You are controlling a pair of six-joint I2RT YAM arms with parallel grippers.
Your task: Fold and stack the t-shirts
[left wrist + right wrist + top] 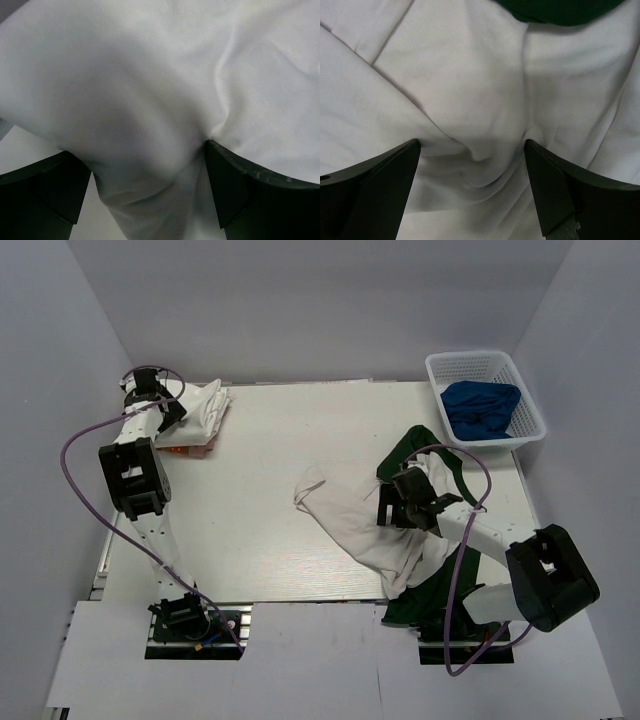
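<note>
A folded white t-shirt bundle (207,412) lies at the table's far left corner. My left gripper (178,408) is at its left edge, jaws wide open, and white cloth (150,90) bulges between the fingers (235,195). A crumpled white t-shirt (355,528) with dark green parts (408,448) is spread at the right of the table and hangs over the near edge. My right gripper (382,506) is on it, jaws wide open, its fingers (375,190) pressed down into the white cloth (470,100). A green patch (560,12) shows at the top of the right wrist view.
A white plastic basket (436,368) with a blue cloth (482,410) stands at the far right corner. Something with an orange edge (180,451) lies under the folded bundle. Grey walls close in the table on three sides.
</note>
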